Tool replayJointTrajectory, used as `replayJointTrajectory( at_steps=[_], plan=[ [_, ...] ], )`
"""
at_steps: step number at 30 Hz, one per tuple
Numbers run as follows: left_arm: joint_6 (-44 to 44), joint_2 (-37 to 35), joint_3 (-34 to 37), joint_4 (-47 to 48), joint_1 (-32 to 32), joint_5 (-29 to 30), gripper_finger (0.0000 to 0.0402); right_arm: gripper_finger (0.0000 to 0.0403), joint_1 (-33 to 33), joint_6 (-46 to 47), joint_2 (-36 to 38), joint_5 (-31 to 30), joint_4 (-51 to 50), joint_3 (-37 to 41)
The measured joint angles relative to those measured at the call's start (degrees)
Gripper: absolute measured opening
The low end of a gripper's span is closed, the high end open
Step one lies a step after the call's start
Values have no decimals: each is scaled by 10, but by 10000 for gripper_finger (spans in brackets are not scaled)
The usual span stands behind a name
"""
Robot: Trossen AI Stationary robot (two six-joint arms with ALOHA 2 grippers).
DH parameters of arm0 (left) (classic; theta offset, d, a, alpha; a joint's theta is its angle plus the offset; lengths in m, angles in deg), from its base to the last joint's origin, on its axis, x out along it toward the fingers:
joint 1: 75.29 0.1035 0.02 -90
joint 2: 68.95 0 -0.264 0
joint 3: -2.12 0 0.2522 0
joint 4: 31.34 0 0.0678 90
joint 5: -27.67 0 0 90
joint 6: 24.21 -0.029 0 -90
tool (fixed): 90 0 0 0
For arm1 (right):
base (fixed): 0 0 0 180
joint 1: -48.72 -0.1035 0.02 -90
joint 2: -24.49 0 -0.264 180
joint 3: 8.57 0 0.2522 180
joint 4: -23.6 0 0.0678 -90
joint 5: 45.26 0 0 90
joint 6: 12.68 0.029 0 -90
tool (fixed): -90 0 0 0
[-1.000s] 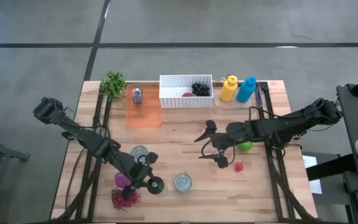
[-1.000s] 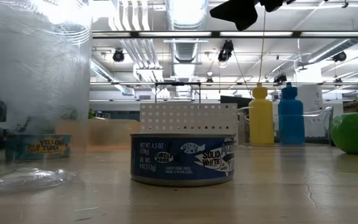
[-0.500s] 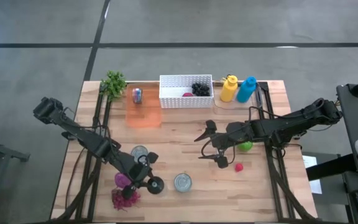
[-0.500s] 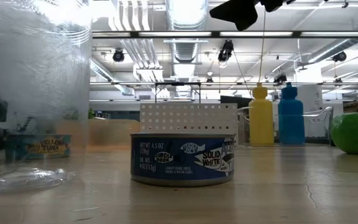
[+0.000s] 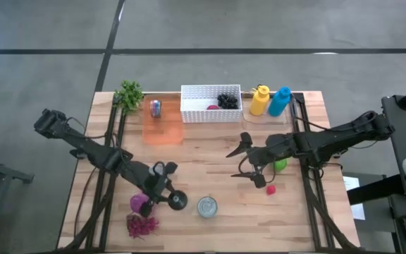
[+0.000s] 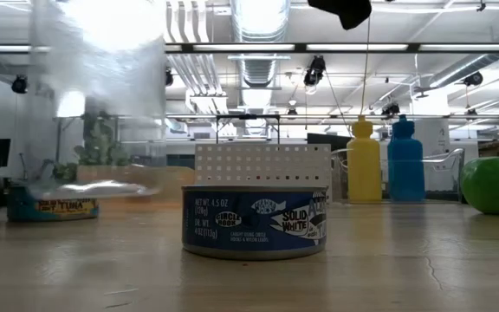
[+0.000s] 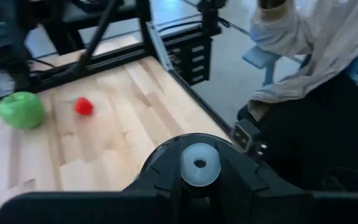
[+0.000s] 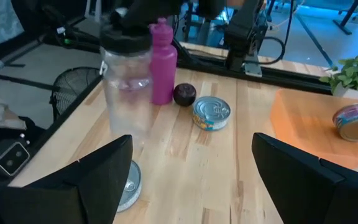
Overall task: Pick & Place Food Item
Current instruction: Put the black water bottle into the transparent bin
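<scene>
Food items lie spread over my wooden surface (image 5: 210, 162): a green apple (image 5: 280, 165) and a small red fruit (image 5: 271, 189) by the right arm, a tuna can (image 5: 208, 207) near the front edge. My left gripper (image 5: 166, 189) has its jaws clamped on the dark lid of a clear plastic jar (image 8: 127, 87), lifted off the surface beside a pink bottle (image 8: 162, 61). My right gripper (image 5: 249, 161) hovers with jaws wide apart, holding nothing, just beside the apple. A white basket (image 5: 211, 103) sits at the back.
</scene>
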Motion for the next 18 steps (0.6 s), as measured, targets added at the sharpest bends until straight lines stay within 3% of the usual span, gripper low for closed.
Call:
replayJointTrajectory(
  at_steps=[10,18],
  plan=[
    [0,-50,-1,13,90,0,73,313,1,0,57,-1,-58,0],
    [-14,-34,-36,33,180,-40,73,326,1,-5,96,-31,-102,0]
  ],
)
